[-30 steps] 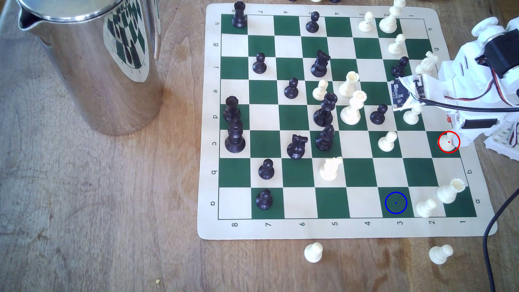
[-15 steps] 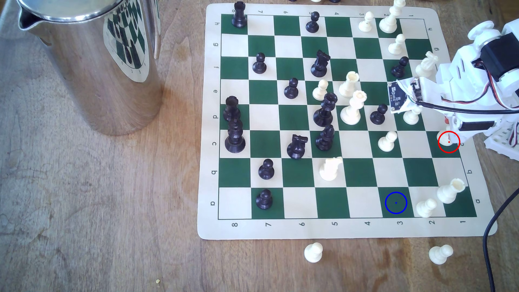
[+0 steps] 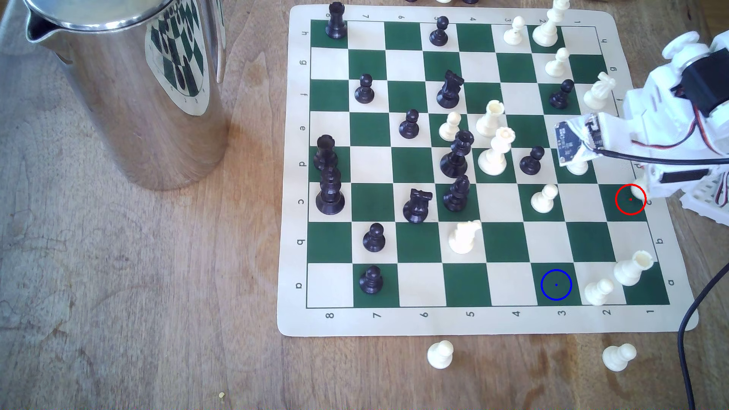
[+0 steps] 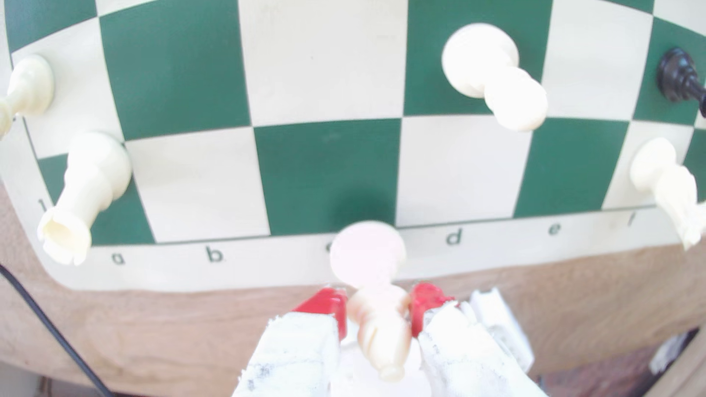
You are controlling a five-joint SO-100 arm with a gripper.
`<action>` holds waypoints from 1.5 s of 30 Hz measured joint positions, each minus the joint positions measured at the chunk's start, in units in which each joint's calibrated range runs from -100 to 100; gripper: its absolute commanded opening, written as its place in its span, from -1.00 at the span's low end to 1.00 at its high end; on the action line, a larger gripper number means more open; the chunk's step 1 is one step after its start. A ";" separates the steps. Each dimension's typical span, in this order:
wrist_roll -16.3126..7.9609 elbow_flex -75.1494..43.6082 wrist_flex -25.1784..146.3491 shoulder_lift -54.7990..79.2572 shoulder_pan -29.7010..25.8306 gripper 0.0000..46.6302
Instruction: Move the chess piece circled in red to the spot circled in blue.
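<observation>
The chess piece, a cream-white bishop (image 4: 367, 250), is tilted in my gripper (image 4: 378, 309), whose red pads (image 4: 329, 305) are shut on its slim body. Its round base points at the board's edge near the letter c, with a shadow on the green square beneath. In the exterior view the bishop's base (image 3: 636, 192) peeks out under the gripper (image 3: 642, 188) at the upper right rim of the red ring (image 3: 630, 199), and the green square inside that ring lies bare. The spot (image 3: 556, 284), a green square with a blue ring, is free near the board's near edge.
A white pawn (image 3: 598, 291) and a white rook (image 3: 633, 268) stand just to the exterior view's right of the spot. Other white pawns (image 3: 544, 199) (image 3: 576, 167) stand near the arm. A steel jug (image 3: 130, 86) stands at the left; a black cable (image 3: 694, 315) runs along the right.
The bishop has moved to the edge of the red-ringed square in the gripper and shifted toward the exterior view's upper right. The square under it now shows bare green.
</observation>
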 measured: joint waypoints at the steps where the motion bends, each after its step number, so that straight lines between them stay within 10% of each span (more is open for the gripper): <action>1: 0.00 -1.27 1.35 -0.42 0.00 -0.89; 29: -1.47 -46.81 7.01 27.06 -10.55 -0.91; 45: -3.86 -48.89 -5.66 39.80 -12.91 -0.90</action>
